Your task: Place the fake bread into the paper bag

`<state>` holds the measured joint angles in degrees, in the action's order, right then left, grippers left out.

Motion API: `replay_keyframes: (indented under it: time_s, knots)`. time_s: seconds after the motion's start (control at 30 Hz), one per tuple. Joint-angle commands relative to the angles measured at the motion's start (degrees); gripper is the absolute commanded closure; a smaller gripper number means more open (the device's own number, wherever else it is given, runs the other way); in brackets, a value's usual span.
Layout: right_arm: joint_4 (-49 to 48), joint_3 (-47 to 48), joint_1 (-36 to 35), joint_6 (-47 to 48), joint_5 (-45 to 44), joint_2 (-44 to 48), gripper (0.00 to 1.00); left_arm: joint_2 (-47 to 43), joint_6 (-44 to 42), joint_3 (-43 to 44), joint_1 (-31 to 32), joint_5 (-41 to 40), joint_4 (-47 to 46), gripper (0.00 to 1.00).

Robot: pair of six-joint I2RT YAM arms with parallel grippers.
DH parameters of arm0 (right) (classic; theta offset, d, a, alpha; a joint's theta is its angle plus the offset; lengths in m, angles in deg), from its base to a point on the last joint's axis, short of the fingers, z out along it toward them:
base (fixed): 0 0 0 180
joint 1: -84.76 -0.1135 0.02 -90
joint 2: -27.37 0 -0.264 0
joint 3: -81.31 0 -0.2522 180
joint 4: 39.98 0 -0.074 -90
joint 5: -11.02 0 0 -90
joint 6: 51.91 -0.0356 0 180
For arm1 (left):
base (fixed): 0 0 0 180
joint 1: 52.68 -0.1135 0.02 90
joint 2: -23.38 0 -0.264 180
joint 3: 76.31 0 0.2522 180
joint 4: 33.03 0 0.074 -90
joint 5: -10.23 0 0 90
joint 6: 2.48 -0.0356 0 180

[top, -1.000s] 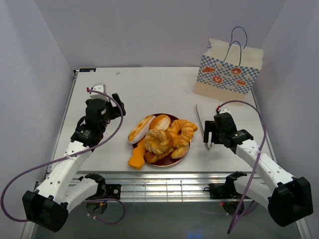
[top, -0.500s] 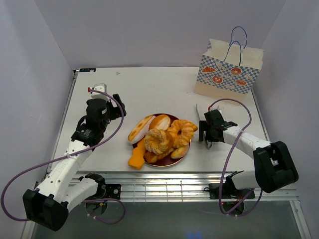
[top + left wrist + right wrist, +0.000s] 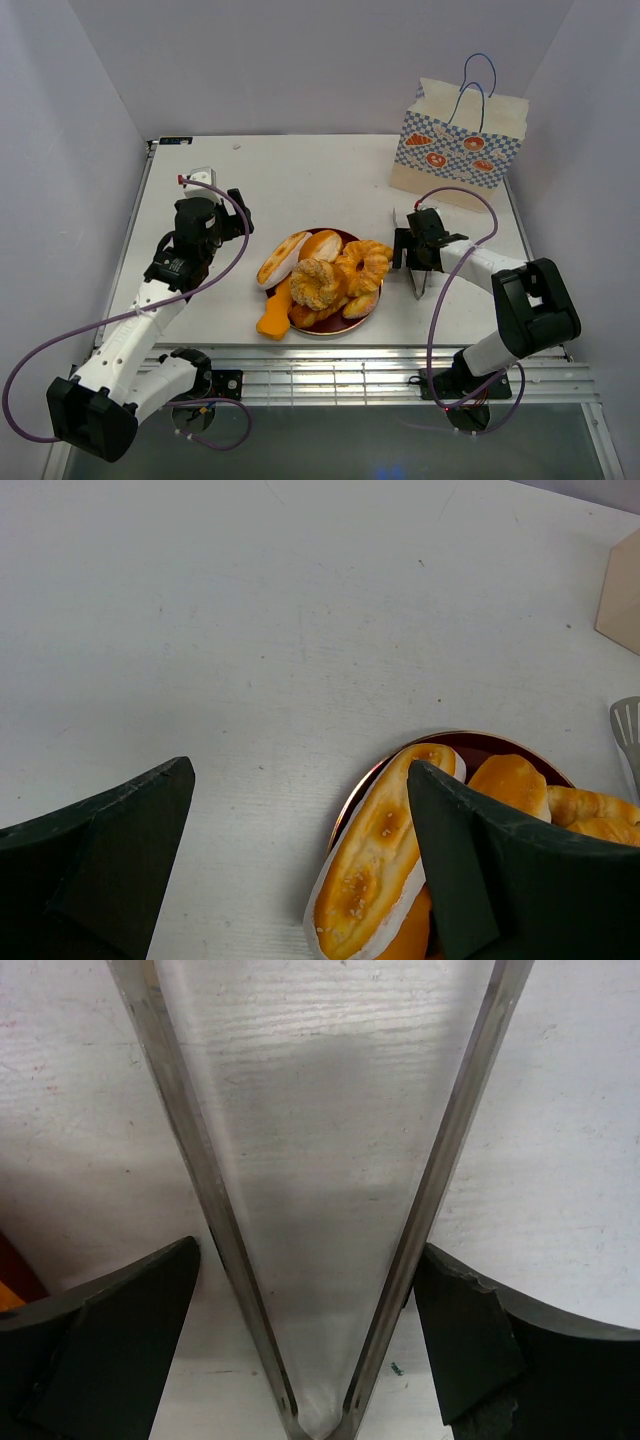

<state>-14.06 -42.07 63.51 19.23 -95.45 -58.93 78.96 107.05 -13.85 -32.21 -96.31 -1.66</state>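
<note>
The fake bread is piled on a dark red plate: an oval roll, a round bun, a croissant and an orange wedge hanging off the front-left rim. The paper bag stands upright at the back right. My right gripper is low over the metal tongs, right of the plate. In the right wrist view the right gripper is open, and both tong arms lie between its fingers. My left gripper hangs open left of the plate.
The enclosure's walls close in at the left, right and back. The table's front edge runs just below the plate. In the left wrist view the plate rim, a tong end and a corner of the bag show.
My right arm has folded in and its gripper has moved left and slightly back, coming down over the tongs. The left arm has not moved.
</note>
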Motion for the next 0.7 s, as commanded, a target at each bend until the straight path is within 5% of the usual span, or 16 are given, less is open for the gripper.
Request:
replay_keyframes:
  time_s: [0.0, 0.43, 0.67]
  knots:
    - [-3.6, -0.7, 1.7, 0.4, 1.8, -1.0, 0.09, -0.2, -0.4, 1.9, 0.1, 0.1, 0.1, 0.02]
    - [-3.6, -1.1, 2.8, 1.5, 3.0, -0.4, 0.32, 0.5, -0.4, 2.1, 0.1, 1.2, 0.1, 0.02]
    - [0.8, 0.4, 2.8, 2.4, -0.5, 5.3, 0.33, 0.5, -0.4, 2.1, 0.1, 1.7, 0.1, 0.02]
